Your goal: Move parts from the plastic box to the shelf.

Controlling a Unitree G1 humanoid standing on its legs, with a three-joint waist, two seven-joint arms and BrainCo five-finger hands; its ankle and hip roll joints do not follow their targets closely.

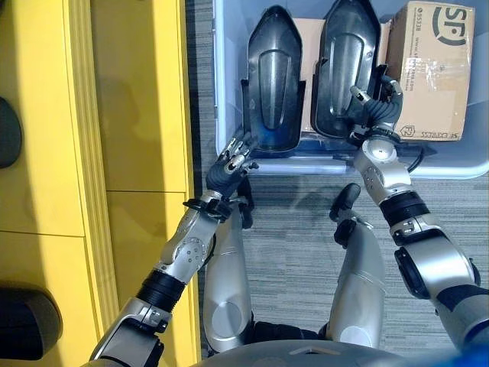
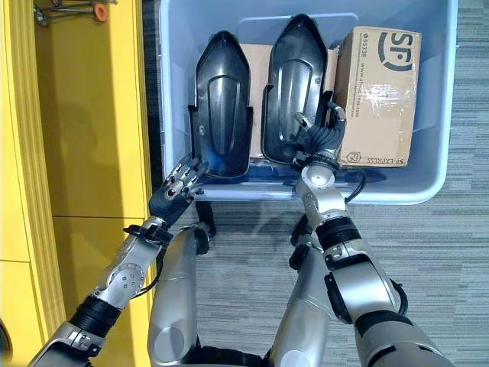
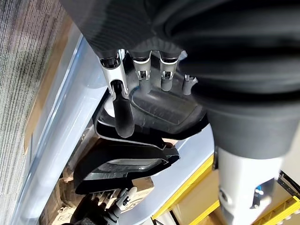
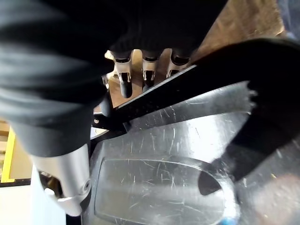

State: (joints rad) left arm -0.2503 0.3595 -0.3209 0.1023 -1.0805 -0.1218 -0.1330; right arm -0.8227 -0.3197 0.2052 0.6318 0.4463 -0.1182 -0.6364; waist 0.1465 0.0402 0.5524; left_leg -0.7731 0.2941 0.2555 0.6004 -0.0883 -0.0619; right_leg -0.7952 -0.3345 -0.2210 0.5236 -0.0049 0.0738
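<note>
Right eye view recorded two black parts [image 2: 221, 107] standing side by side in the plastic box [image 2: 428, 183], a cardboard carton [image 2: 378, 95] just beyond the right hand [image 2: 321, 138]. That hand was open at the near right edge of the right part [image 2: 294, 84], fingers spread at its rim. The left hand [image 2: 177, 187] had relaxed, uncurled fingers, tips touching the left part's lower edge; the yellow shelf [image 2: 84, 153] stood on its outer side.

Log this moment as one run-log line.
left hand: open, at left black part | right hand: open, at right black part | both parts in plastic box beside cardboard box
</note>
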